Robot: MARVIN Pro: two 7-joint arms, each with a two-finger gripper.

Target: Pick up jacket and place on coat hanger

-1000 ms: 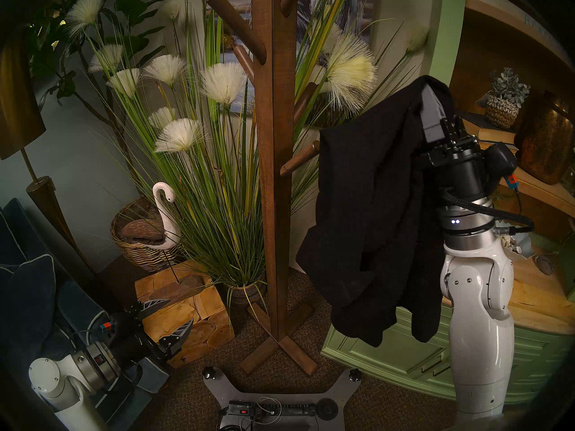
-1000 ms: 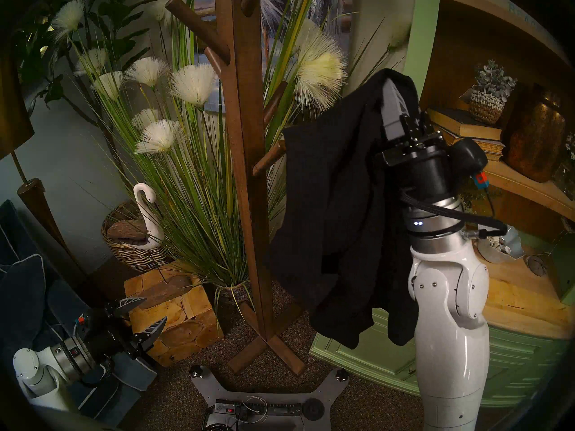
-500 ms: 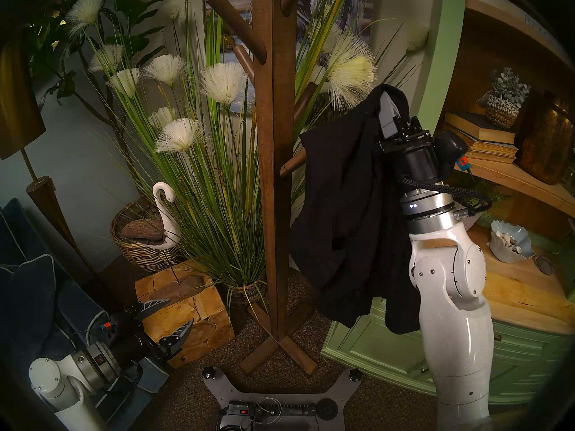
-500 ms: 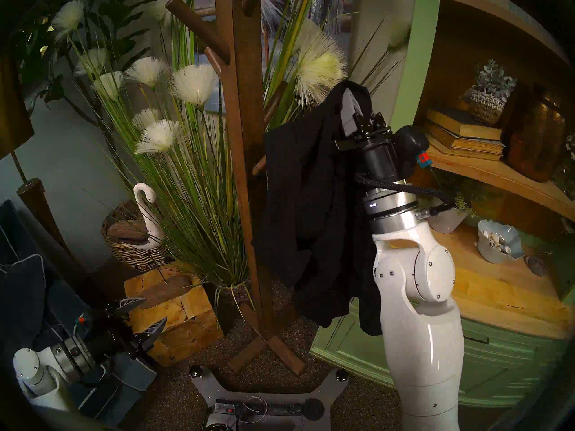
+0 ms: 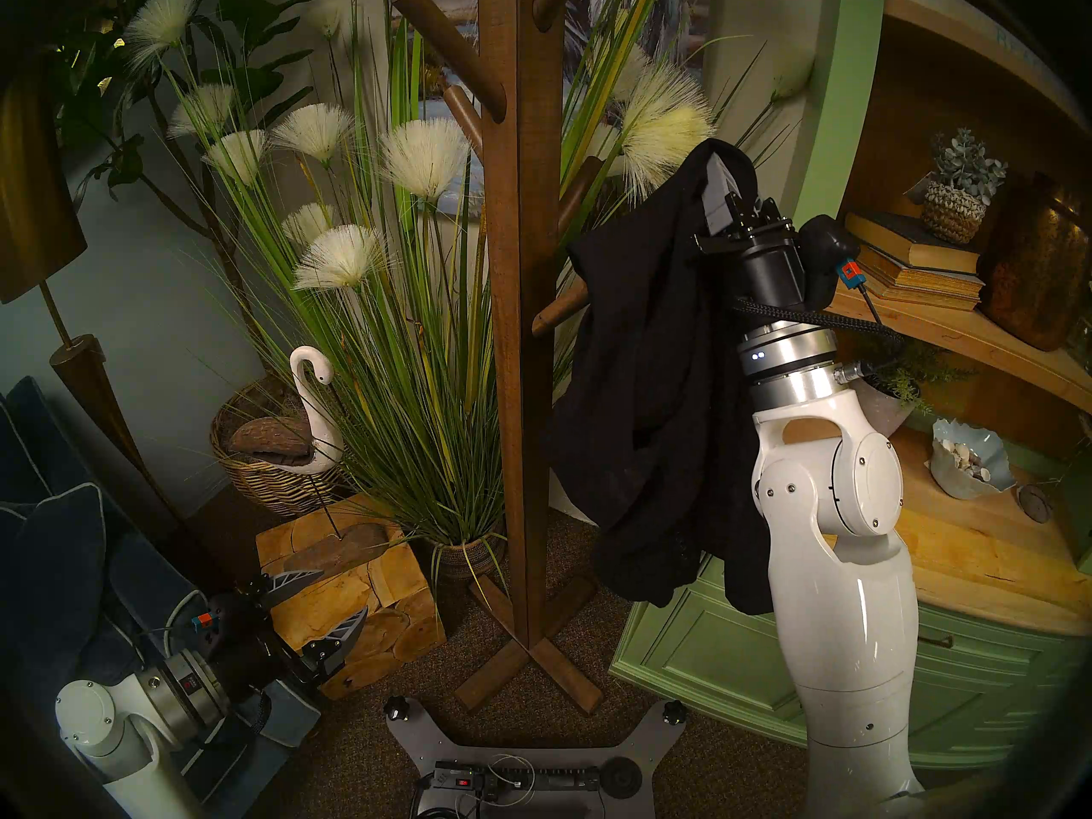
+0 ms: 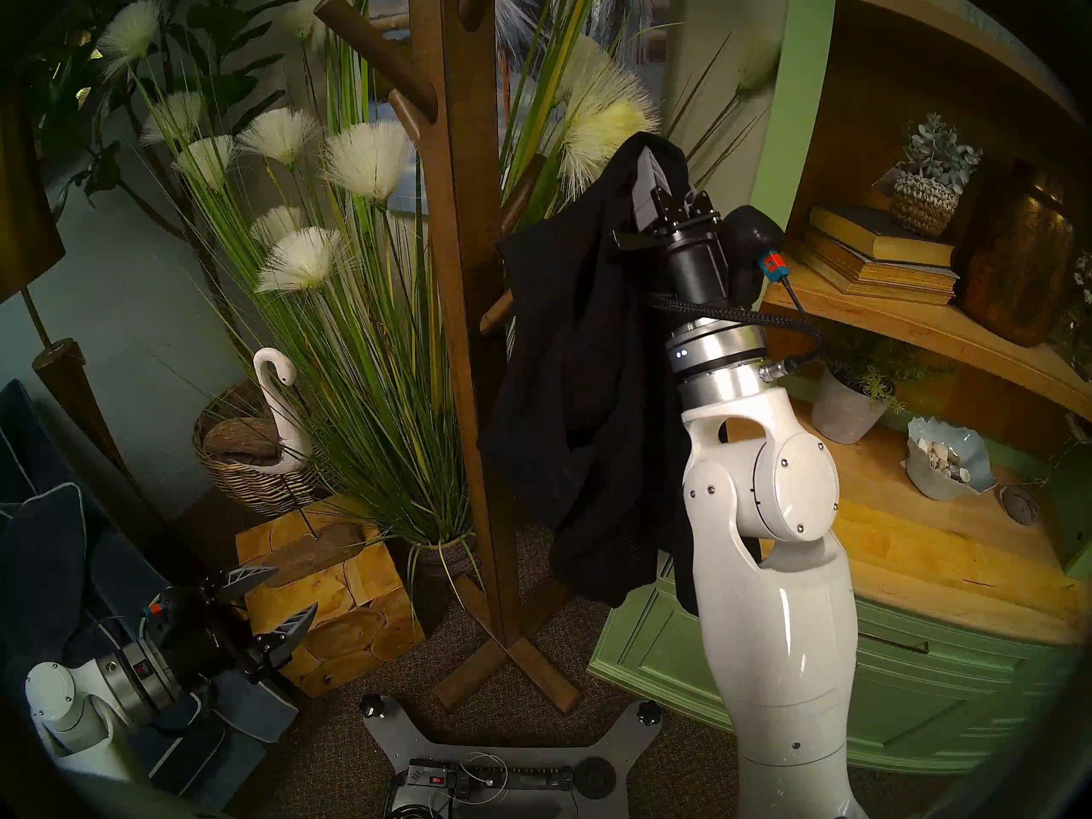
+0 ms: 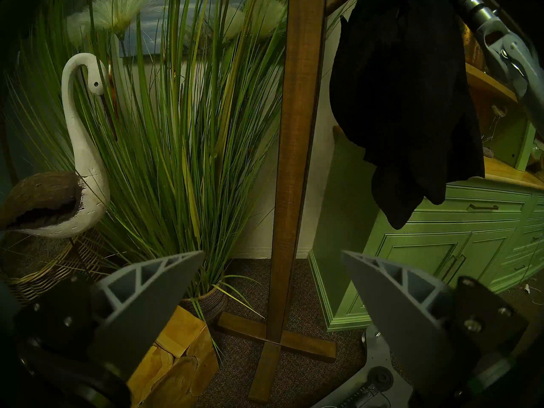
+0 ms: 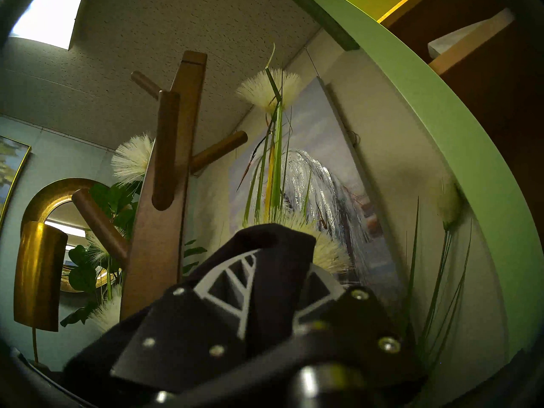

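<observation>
The black jacket (image 5: 644, 386) hangs bunched from my right gripper (image 5: 718, 165), which points up and is shut on the fabric near its top. It hangs just right of the brown wooden coat stand (image 5: 520, 327) and covers the end of a lower right peg (image 5: 555, 312); I cannot tell whether it rests on that peg. The right wrist view shows fabric (image 8: 265, 242) draped over the fingers and the stand's upper pegs (image 8: 164, 151) to the left. My left gripper (image 5: 343, 592) is open and empty, low at the left. Its wrist view shows the post (image 7: 297, 133) and jacket (image 7: 403, 89).
A green cabinet (image 5: 738, 652) with shelves stands right of the stand. A tall grass plant (image 5: 413, 357), a swan figure (image 5: 313, 398) and a wooden block (image 5: 354, 593) are to its left. A brass floor lamp (image 5: 35, 179) and a blue cushion (image 5: 59, 552) are at far left.
My right arm has carried the jacket left toward the stand; the fabric now overlaps the lower right peg. The left arm has not moved.
</observation>
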